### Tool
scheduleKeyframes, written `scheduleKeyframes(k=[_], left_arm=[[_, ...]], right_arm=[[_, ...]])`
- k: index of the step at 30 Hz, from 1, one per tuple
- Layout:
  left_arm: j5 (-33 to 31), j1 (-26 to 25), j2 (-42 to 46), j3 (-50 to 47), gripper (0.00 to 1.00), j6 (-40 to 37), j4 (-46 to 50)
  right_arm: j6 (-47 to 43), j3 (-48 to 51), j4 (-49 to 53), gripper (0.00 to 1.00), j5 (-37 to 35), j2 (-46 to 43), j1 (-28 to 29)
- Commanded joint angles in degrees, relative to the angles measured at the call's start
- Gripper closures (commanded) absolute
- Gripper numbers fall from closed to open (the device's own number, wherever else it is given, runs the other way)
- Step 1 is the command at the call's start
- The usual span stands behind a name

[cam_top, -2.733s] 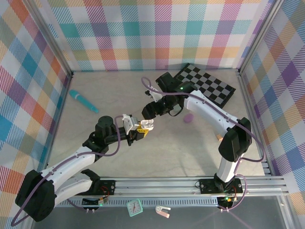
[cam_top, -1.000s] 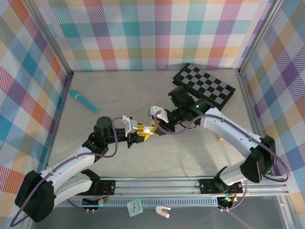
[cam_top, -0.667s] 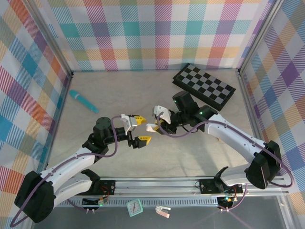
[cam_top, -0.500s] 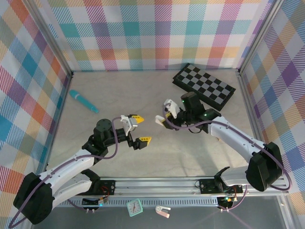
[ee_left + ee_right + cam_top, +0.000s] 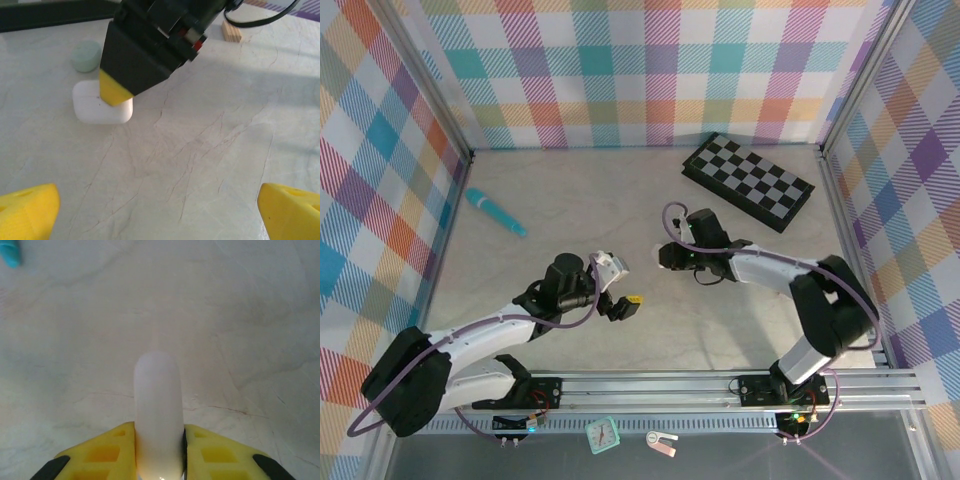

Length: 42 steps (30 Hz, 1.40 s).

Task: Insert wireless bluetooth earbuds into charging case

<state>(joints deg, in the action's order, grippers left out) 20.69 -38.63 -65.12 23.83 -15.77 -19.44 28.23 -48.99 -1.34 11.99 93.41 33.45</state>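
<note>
From above, the left claw [image 5: 620, 283] is spread and the right claw [image 5: 667, 257] sits near the front-left of the black-and-white chequered board [image 5: 748, 181]; the left wrist view shows it pinching there the white pebble-shaped plastic case [image 5: 92, 109]; the right wrist view shows a glossy shell, likely light and slippery, best held across its broad faces.

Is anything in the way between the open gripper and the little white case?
No. Just bare table lies between the left gripper and the white case, which the right gripper clamps. The mint piece sits beyond it.

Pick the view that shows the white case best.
Left wrist: the case shows side on, nearly whole. Right wrist sees its end between the jaws. From above, the right gripper hides most of it.
</note>
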Motion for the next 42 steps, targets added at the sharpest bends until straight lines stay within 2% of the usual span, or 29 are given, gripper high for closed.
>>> scheduleKeyframes(k=[1, 4, 6, 12, 17, 22, 26, 28, 32, 36, 40, 42], left_arm=[[-0.63, -0.73, -0.11, 1.92, 0.0, -0.9, -0.85], [-0.89, -0.79, 0.09, 1.83, 0.0, -0.76, -0.59], [-1.09, -0.83, 0.51, 1.74, 0.0, -0.76, -0.34], [-4.34, -0.74, 2.94, 0.41, 0.0, 1.6, -1.99], [-12.66, 0.46, 6.72, -0.41, 0.0, 3.55, -2.09], [-26.66, 4.03, 10.99, -1.63, 0.0, 4.69, -0.42], [-32.2, 8.28, 14.38, -4.42, 0.0, 5.29, -2.26], [-34.94, 11.0, 15.82, -6.78, 0.0, 5.3, -4.55], [-36.4, 17.63, 15.49, -10.64, 0.0, 7.1, -9.9], [-32.73, 23.65, 6.87, -11.7, 0.0, 8.49, -19.48], [-30.21, 27.01, -8.32, -12.0, 0.0, 9.38, -35.21], [-29.83, 27.71, -12.67, -10.58, 0.01, 7.69, -37.79]], right_arm=[[5.05, -2.67, -3.31, 0.75, -0.83, 3.08, 0.33], [5.56, -3.94, -2.94, 0.74, -0.96, 6.3, 0.28], [5.63, -4.19, -3.15, 0.71, -1.25, 7.8, 0.3], [2.89, -3.52, -1.36, 0.43, -7.25, 3.83, 0.3], [-4.71, -2.79, 3.82, 0.25, -14.73, -4.99, 0.21], [-17.13, 2.8, 1.97, 0.02, -20.37, -17.65, -0.72], [-24.79, 9.4, -2.25, 0.01, -22.05, -27.17, -5.75], [-26.56, 13.5, -5.46, 0.01, -21.37, -30.86, -10.8], [-28.19, 21.41, -13.94, 0.01, -19.06, -33.09, -20.29], [-27.89, 26.53, -24.54, 0.01, -11.81, -28.71, -27.69], [-27.01, 27.26, -32.43, 0.01, -9.53, -21.67, -29.08], [-26.43, 26.24, -32.87, 0.01, -9.3, -18.02, -29.09]])
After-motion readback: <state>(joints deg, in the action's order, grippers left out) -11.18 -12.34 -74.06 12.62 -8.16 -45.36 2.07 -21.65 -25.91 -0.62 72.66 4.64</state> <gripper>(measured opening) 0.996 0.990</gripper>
